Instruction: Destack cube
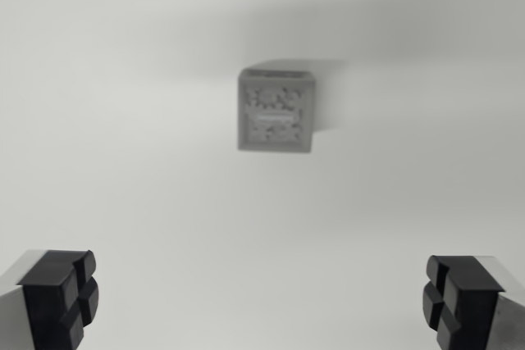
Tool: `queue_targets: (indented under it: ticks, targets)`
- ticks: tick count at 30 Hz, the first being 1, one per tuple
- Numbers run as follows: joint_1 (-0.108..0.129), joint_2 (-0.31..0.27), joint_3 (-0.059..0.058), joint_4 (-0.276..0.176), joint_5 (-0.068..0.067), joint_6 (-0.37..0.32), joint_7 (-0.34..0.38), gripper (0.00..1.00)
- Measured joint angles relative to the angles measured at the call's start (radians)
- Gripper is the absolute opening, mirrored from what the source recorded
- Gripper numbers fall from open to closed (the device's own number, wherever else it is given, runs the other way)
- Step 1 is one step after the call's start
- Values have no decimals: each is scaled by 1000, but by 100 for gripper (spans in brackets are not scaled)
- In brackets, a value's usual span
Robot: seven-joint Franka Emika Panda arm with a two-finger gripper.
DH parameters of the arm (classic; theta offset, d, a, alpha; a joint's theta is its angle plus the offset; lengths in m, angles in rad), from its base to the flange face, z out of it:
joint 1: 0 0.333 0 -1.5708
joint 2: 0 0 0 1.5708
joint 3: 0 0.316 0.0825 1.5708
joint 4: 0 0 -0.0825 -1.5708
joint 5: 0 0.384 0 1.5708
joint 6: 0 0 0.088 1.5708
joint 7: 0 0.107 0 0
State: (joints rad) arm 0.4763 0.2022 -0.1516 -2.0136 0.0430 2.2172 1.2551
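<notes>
A plain white tabletop fills the whole wrist view, smooth and unmarked. A soft grey shadow lies across its far part, fading toward the wrist view's left. None of its edges show.

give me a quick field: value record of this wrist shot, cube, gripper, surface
view: wrist camera looking down
cube: grey cube, blurred, patterned top face, above centre of the picture
stack: only one cube outline visible; whether another lies beneath cannot be told
gripper: gripper open, black fingertips at the lower corners
contact: none; cube lies apart from both fingers
surface: plain white table
shadow: soft shadow to the cube's upper right
</notes>
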Motion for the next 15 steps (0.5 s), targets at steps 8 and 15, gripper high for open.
queue_targets:
  ticks: [8,15]
  targets:
    - [0,-29,0,27,-6,-56,4,100]
    - [0,-46,0,50,-10,-96,7,100]
